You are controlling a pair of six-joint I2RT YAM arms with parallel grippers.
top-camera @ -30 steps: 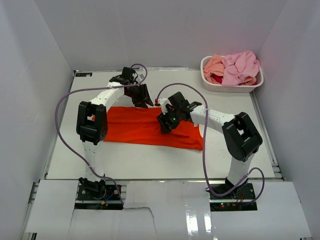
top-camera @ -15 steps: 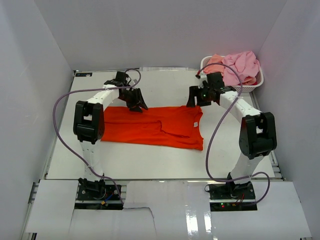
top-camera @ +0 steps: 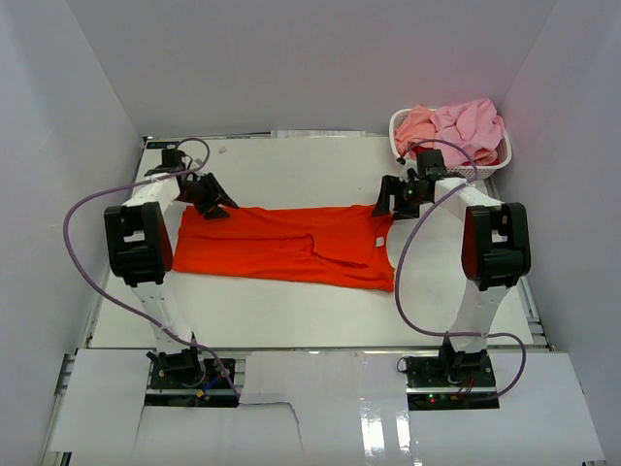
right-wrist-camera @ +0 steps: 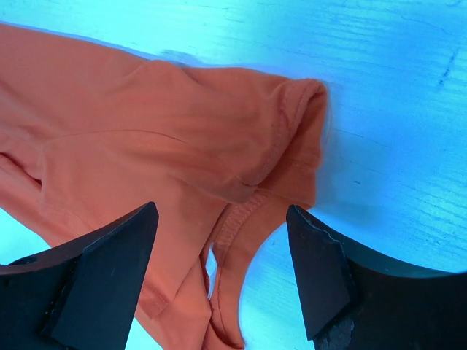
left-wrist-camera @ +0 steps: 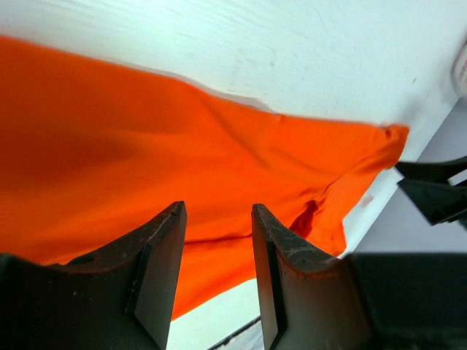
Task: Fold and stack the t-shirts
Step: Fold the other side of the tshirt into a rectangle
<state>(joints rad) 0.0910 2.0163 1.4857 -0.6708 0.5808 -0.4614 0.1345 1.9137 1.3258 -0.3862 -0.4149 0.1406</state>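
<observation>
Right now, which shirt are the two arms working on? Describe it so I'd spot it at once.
Look at the white table: spread flat across its middle lies the orange-red t-shirt. Unlike the pink shirts heaped in the far-right corner basket, it is bright and laid out alone.

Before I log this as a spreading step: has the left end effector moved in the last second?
Yes. The left end effector has slid left, away from the basket, to the shirt's far left corner.
</observation>
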